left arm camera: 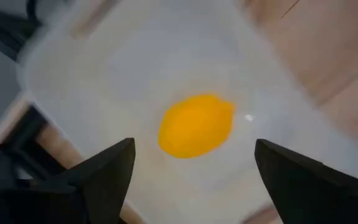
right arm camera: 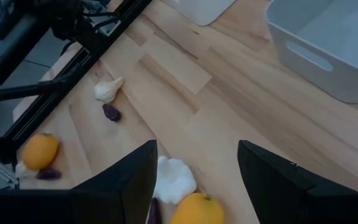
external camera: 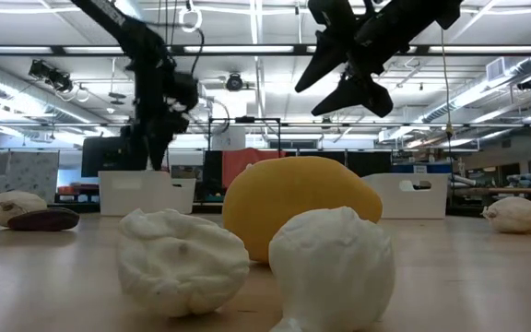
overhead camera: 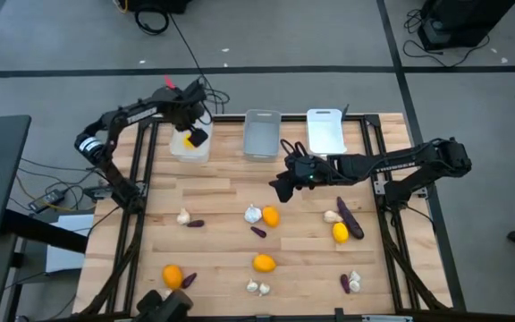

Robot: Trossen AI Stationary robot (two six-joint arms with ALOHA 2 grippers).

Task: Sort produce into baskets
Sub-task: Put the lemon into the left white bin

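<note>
One yellow lemon (left arm camera: 196, 125) lies inside the left white bin (overhead camera: 189, 148) at the table's far edge. Left gripper (left arm camera: 191, 171) hangs over it, jaws wide, empty. Right gripper (right arm camera: 194, 168) hovers mid-table above a garlic bulb (right arm camera: 174, 179) and another fruit (right arm camera: 197, 209), jaws spread, holding nothing.

Two dark, jointed arms are seen; a white band is worn by the left arm (overhead camera: 90, 143), and wedge-shaped black fingers (right arm camera: 123, 186) are fitted.
</note>
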